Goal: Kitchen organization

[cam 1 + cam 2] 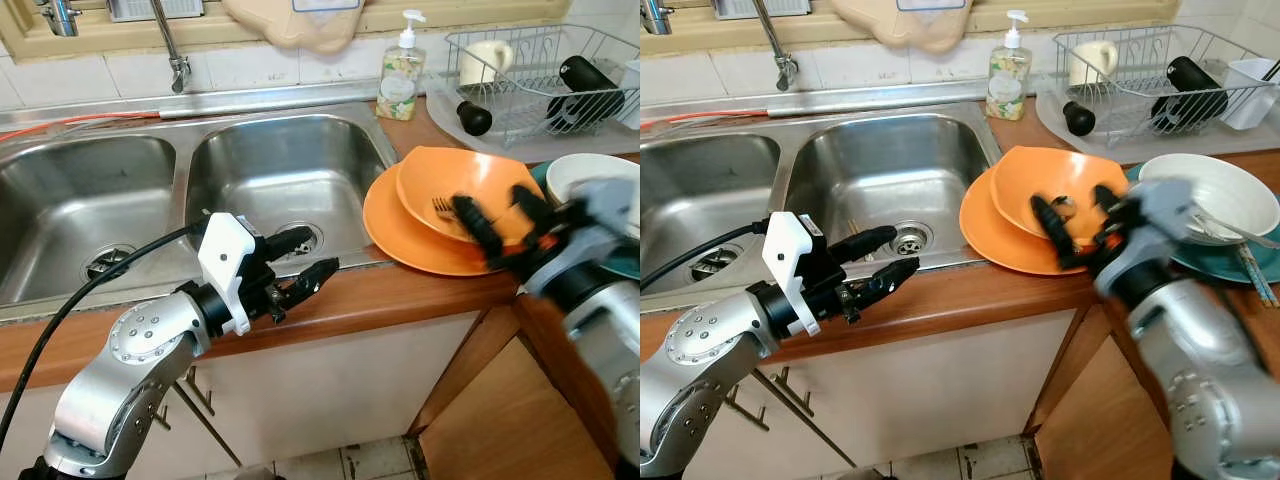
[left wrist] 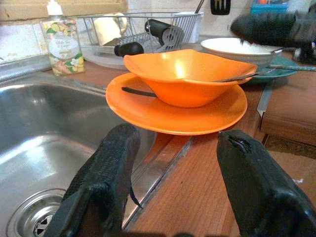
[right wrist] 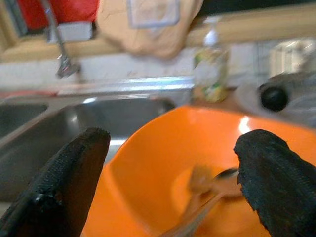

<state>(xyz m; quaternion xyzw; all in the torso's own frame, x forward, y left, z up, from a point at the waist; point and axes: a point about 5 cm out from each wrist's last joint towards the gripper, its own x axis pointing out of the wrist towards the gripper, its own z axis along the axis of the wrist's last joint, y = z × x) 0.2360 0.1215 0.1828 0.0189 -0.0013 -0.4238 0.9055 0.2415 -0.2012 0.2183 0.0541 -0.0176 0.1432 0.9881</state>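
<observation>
The orange bowl (image 1: 468, 190), stacked on an orange plate (image 1: 410, 240) beside the sink (image 1: 285, 180), is being approached by the right gripper (image 1: 497, 222), fingers spread and empty. Next, its rim must be straddled and pinched. The left gripper (image 1: 303, 262) is held open near the counter edge.

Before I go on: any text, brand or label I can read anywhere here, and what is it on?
No text here is readable.
Soap bottle: a printed label with flowers and a white oval; the wording is too small to read.
Sheet hanging above the sink: a pale rectangle, too blurred to read.
Orange bowl, orange plate, white bowl, dish rack: no markings visible.
</observation>
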